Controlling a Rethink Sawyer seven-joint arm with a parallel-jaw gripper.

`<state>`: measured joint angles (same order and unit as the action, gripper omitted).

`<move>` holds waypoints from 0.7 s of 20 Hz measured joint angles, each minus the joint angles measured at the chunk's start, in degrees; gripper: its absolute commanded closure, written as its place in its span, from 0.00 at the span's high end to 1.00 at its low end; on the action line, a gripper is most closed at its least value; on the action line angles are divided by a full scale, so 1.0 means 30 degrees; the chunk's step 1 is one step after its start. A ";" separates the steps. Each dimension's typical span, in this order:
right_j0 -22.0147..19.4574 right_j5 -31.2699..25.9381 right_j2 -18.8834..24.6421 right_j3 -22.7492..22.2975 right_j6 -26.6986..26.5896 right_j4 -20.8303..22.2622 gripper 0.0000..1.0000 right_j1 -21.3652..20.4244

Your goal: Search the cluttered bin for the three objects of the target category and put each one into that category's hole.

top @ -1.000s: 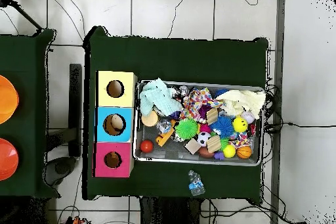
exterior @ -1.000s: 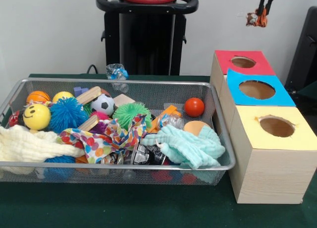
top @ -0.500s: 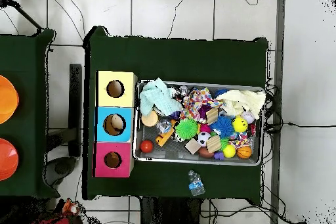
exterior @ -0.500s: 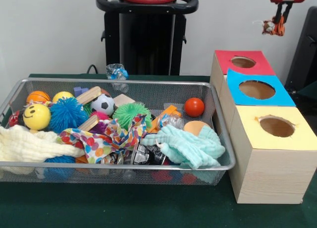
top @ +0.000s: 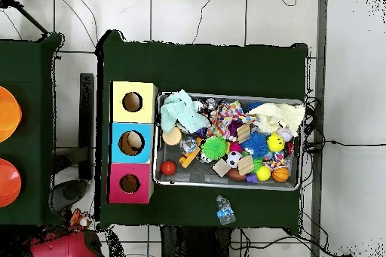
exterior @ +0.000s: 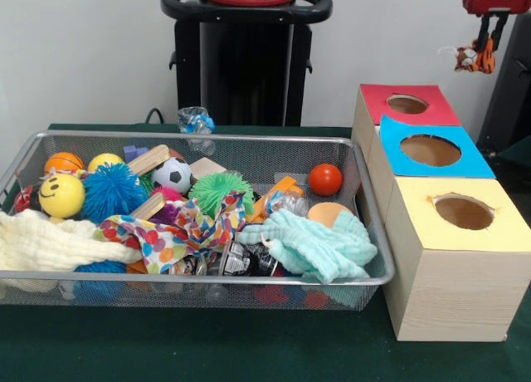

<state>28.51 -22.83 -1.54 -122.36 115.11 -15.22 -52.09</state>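
- The tool [exterior: 483,43] hangs in the upper right corner of the front view, above and behind the row of boxes, and its two dark fingers are clenched on a small orange and black striped toy [exterior: 474,60].
- In the overhead view the red arm shows at the lower left, off the worktop [top: 203,65], and the toy [top: 78,218] is a small orange spot just above it.
- The three boxes stand in a row at the right of the front view: the red box [exterior: 404,105] at the upper end, the blue box [exterior: 429,149] in the middle, the yellow box [exterior: 460,216] lowest in the frame.
- Each box has one round hole in its top.
- The wire mesh bin [exterior: 207,280] fills the left and centre of the front view, just beside the boxes.
- In the bin lie a yellow smiley ball [exterior: 61,195], a blue spiky ball [exterior: 112,191], a small soccer ball [exterior: 172,173], a green spiky ball [exterior: 217,190], a red ball [exterior: 325,179], a mint green cloth [exterior: 319,245], a cream cloth [exterior: 50,242] and a colourful dotted cloth [exterior: 170,230].
- A crumpled plastic bottle [exterior: 196,121] lies on the worktop behind the bin.
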 measured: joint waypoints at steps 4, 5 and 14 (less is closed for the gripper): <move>-0.0359 0.0000 0.0006 0.0099 0.0000 0.0000 0.00 0.0002; -0.0426 -0.0004 0.0008 0.0097 0.0000 0.0004 0.00 0.0002; -0.2239 0.0020 0.0554 0.0044 0.0000 0.0668 0.00 0.0002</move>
<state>21.79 -22.77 0.12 -122.23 115.11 -13.22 -52.08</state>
